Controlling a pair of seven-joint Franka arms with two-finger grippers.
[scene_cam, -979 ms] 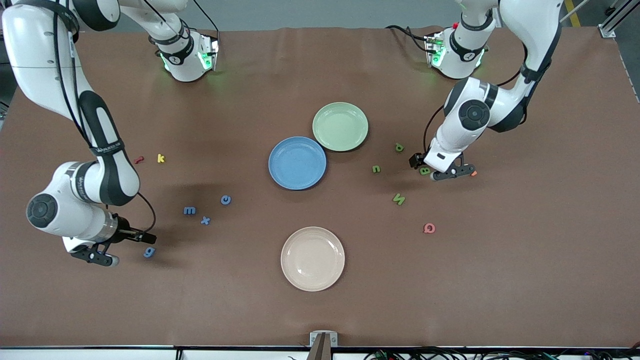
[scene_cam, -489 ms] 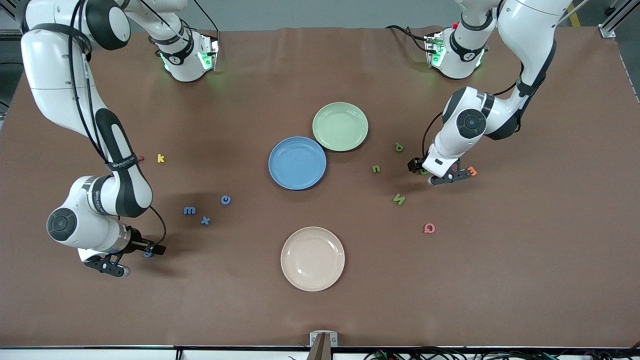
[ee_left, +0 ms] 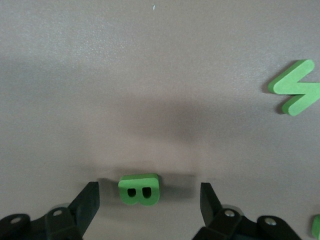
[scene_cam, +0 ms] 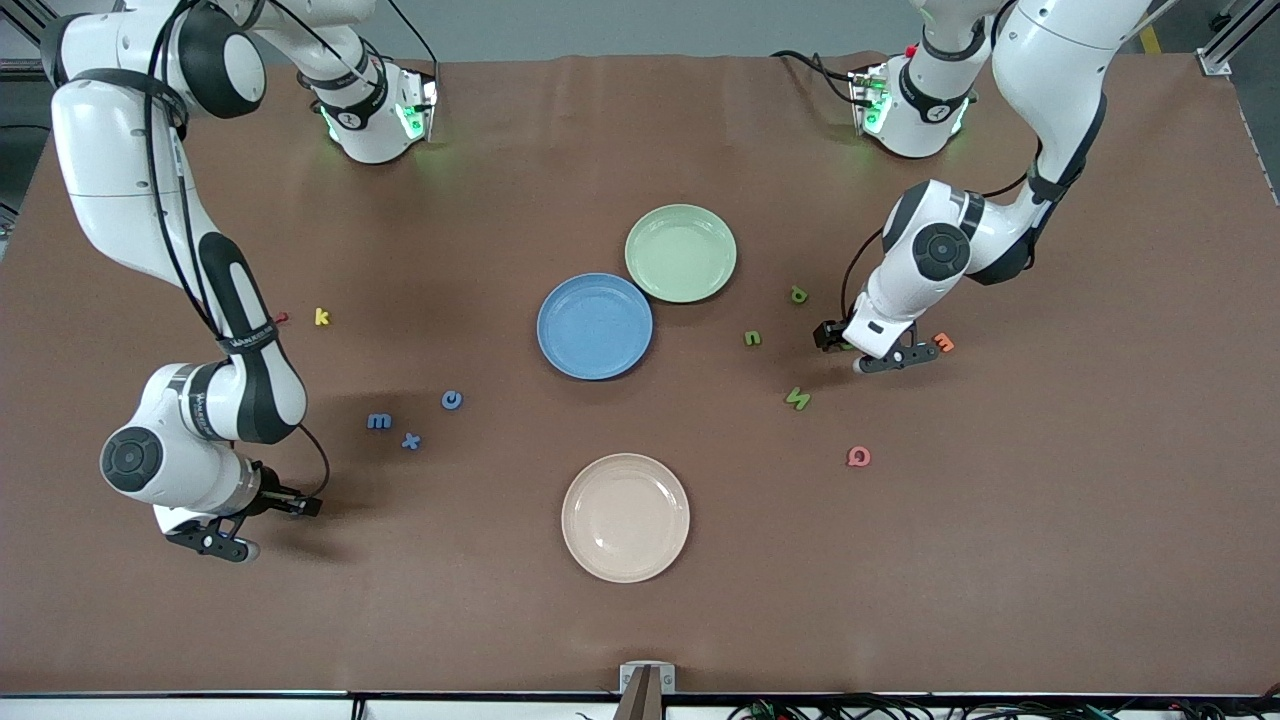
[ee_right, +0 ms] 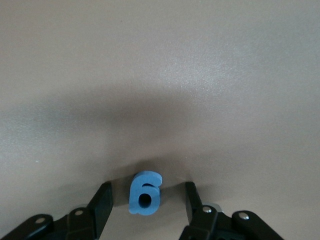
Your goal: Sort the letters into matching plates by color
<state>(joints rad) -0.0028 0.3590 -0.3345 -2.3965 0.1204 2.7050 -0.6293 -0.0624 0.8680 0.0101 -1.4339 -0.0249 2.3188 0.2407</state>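
My right gripper (ee_right: 147, 204) is open and low at the table, one finger on each side of the blue letter g (ee_right: 145, 193), not touching it. In the front view the right gripper (scene_cam: 266, 524) hides the g. My left gripper (ee_left: 150, 201) is open, with the green letter B (ee_left: 140, 189) between its fingers, and its hand (scene_cam: 862, 348) covers the B in the front view. Blue m (scene_cam: 379, 421), x (scene_cam: 411, 441) and c (scene_cam: 452, 399) lie loose. Three green letters (scene_cam: 798, 294) (scene_cam: 752, 338) (scene_cam: 797, 398) lie near the left gripper. The blue plate (scene_cam: 594, 345) and green plate (scene_cam: 680, 272) touch at mid-table.
A cream plate (scene_cam: 625, 540) sits nearer the front camera than the blue plate. A red letter (scene_cam: 281, 318) and yellow k (scene_cam: 321, 316) lie by the right arm. An orange letter (scene_cam: 943, 343) and a pink letter (scene_cam: 858, 456) lie near the left gripper.
My right gripper has moved over the blue g, which now sits between its fingers. My left gripper has shifted slightly and now straddles and covers the green B.
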